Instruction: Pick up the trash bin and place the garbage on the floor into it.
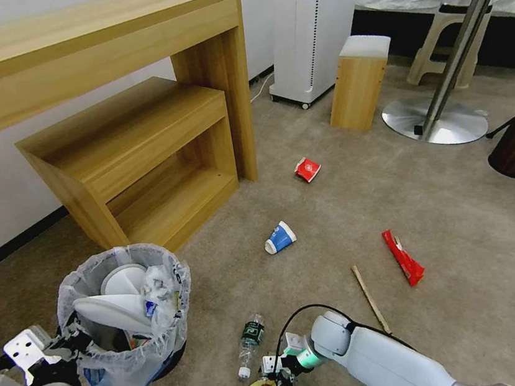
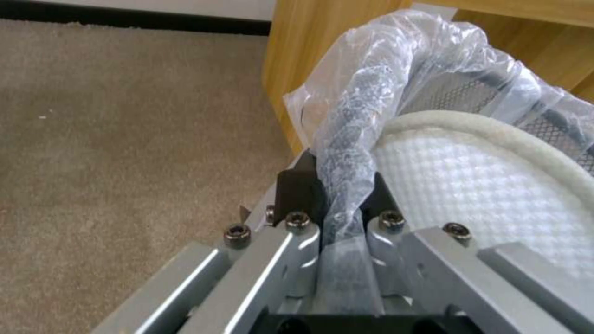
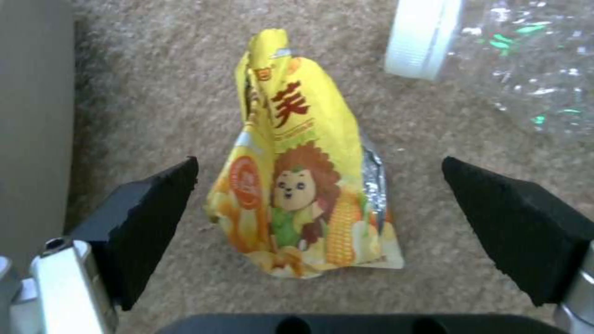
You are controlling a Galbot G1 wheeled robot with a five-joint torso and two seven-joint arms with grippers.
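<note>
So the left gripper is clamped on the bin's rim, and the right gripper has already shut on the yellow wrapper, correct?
Not quite. The left gripper is clamped on the trash bin rim, but the right gripper is open: in the right wrist view its pads stand apart on either side of the yellow wrapper, touching nothing, with the wrapper lying on the floor.
</note>
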